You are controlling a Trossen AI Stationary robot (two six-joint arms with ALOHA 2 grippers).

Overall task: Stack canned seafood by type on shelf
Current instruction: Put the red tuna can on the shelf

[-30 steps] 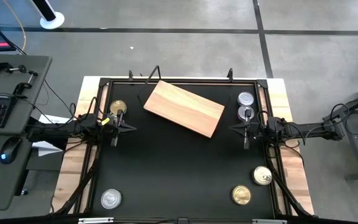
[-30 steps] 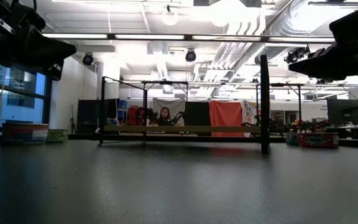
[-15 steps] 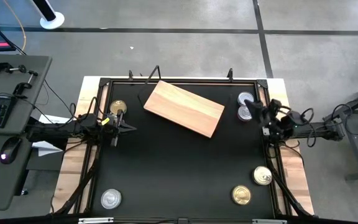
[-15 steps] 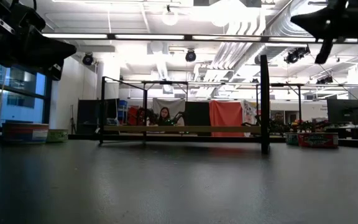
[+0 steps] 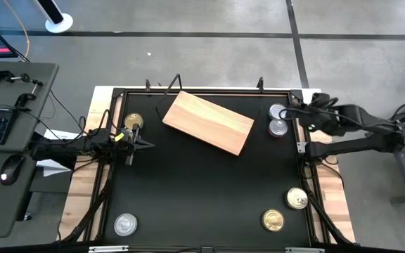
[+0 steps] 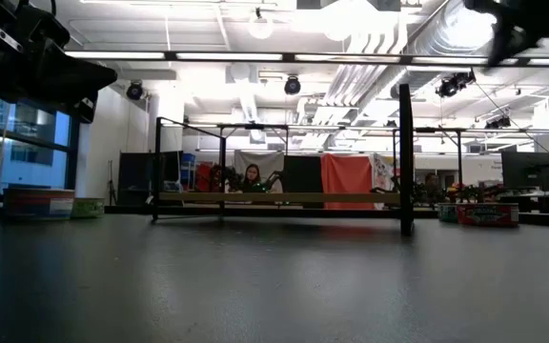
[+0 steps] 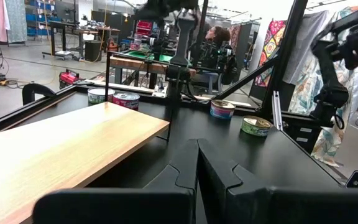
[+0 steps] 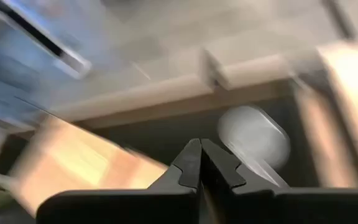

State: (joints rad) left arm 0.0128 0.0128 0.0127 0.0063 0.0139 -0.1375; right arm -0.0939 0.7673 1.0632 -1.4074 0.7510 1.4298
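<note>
The light wooden shelf (image 5: pixel 208 122) lies flat and askew at the table's far middle. Two silver-topped cans (image 5: pixel 278 112) (image 5: pixel 278 127) stand at the far right, and two gold-topped ones (image 5: pixel 297 199) (image 5: pixel 273 220) at the near right. One gold can (image 5: pixel 133 121) is at the far left, one silver can (image 5: pixel 125 224) at the near left. My right gripper (image 5: pixel 291 112) is shut and raised above the far-right silver cans (image 8: pixel 253 137), slanting down at them. My left gripper (image 7: pixel 196 167) is shut and level at the table's left (image 5: pixel 148 145), just nearer than the far-left gold can.
A black frame (image 5: pixel 202 91) rims the black table, with wooden boards along both sides. A desk with a keyboard and a mouse (image 5: pixel 5 172) stands left of the table. A person (image 6: pixel 253 177) sits in the room beyond the far edge.
My right gripper has risen well above the table and swung toward the far edge, rolling and tipping from level to slanting down over the far-right silver cans. It stays shut. No can and not the shelf has moved.
</note>
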